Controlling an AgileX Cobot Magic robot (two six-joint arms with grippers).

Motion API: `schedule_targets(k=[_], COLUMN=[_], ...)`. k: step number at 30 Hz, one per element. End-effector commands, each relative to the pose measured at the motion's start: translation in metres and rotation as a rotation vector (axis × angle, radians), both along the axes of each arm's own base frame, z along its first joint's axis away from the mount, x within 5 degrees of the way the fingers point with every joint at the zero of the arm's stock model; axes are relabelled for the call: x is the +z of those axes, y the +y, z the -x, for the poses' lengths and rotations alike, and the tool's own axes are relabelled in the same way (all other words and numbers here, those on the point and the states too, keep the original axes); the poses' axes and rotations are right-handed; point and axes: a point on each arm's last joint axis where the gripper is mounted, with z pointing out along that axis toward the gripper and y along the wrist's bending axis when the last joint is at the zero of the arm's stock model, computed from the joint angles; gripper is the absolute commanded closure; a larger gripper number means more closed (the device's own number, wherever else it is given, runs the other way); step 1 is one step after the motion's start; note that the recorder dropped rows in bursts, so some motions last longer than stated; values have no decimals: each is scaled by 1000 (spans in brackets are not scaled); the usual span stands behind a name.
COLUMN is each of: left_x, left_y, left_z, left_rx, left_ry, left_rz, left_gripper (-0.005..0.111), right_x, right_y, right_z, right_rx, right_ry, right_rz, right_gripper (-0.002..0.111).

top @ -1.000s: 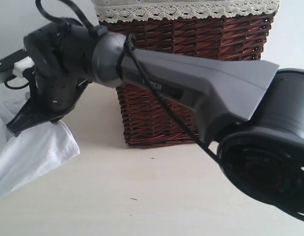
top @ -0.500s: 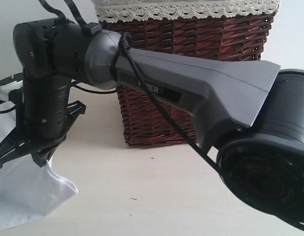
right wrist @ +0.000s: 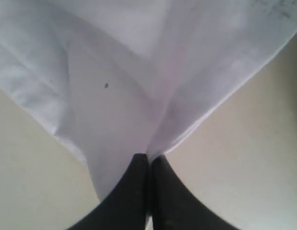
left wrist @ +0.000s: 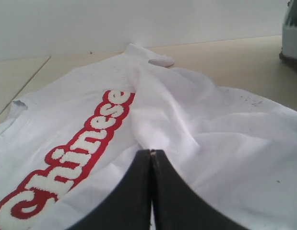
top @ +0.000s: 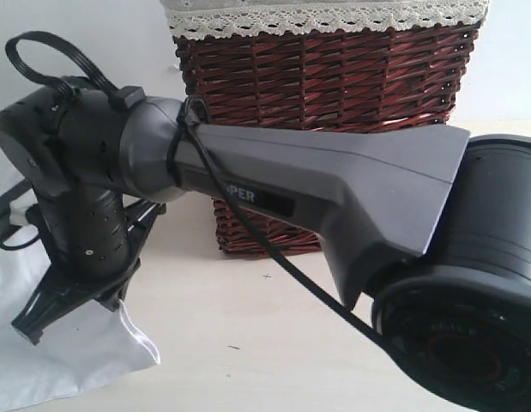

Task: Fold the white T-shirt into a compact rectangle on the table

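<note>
Left gripper (left wrist: 151,153): jaws pressed together on nothing, a raised fold of the shirt (left wrist: 210,143) beyond them. Just beside that fold you can read "Chinese" (left wrist: 76,155) across the chest, in fuzzy white letters edged in red. The shirt lies spread on the table (left wrist: 225,55).

Exterior view: you see the shirt at the lower left of the table, with the black end of a grey arm (top: 351,180) down on it. The arm's side marking shows only "PER"; a black cable (top: 282,257) crosses just before those letters. Behind the arm stands a brown wicker basket (top: 334,86) with a lace (top: 334,15) rim.

Right gripper (right wrist: 149,157): jaws closed tight on the shirt near a corner, creases running into the tip, bare table either side.
</note>
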Motion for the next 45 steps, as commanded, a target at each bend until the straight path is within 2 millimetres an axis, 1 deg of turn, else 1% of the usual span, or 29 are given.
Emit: schedule_targets(k=[1, 3, 5, 9, 11, 15, 18, 20, 21, 23, 25, 27, 29, 30, 34, 36, 37, 39, 40, 41, 43, 45], left_x=[1, 1, 1, 1, 1, 1, 1, 1, 1, 1, 1, 1, 1, 1, 1, 1, 1, 1, 1, 1, 1, 1], left_y=[0, 0, 0, 0, 0, 0, 0, 0, 0, 0, 0, 0, 0, 0, 0, 0, 0, 0, 0, 0, 0, 0], left_z=[0, 0, 0, 0, 0, 0, 0, 0, 0, 0, 0, 0, 0, 0, 0, 0, 0, 0, 0, 0, 0, 0], left_rx=[-4, -4, -4, -4, -4, -4, -4, -4, -4, -4, -4, -4, -4, -4, -4, -4, -4, -4, -4, -4, -4, -4], left_ry=[-14, -14, -14, -14, -14, -14, -14, -14, -14, -14, -14, -14, -14, -14, -14, -14, -14, -14, -14, -14, -14, -14], left_rz=[4, 4, 4, 4, 4, 4, 4, 4, 4, 4, 4, 4, 4, 4, 4, 4, 4, 4, 4, 4, 4, 4], left_gripper=[107, 107, 107, 107, 107, 107, 107, 107, 107, 107, 107, 107, 107, 107, 107, 107, 107, 107, 107, 107, 107, 107], right_x=[-15, -18, -15, 2, 12, 27, 37, 39, 41, 44, 44, 37, 23, 14, -21, -39, -54, -71, -74, -81, -84, -83], right_y=[-2, 0, 2, 1, -3, -13, -18, -22, -22, -19, -14, -11, -8, -8, -12, -13, -13, -17, -19, -25, -35, -44], right_z=[11, 16, 19, 20, 18, 9, 5, 2, 0, -10, -20, -33, -44, -48, -59, -58, -56, -52, -50, -47, -43, -37], right_rx=[11, 37, 63, 160, 165, 138, 149, 117, 88, 44, 16, -36, -52, -61, -65, -43, -11, 22, 24, 32, 35, 36], right_ry=[116, 165, 188, 152, 113, 27, -44, -80, -111, -218, -322, -400, -413, -404, -331, -280, -240, -178, -156, -114, -62, 11], right_rz=[-10, -38, -67, -89, -82, -44, -4, 21, 24, -23, -72, -128, -177, -190, -177, -150, -108, -39, -11, 61, 177, 270], right_gripper=[108, 108, 108, 106, 98, 77, 66, 62, 62, 65, 75, 91, 104, 108, 108, 108, 108, 108, 108, 108, 108, 108])
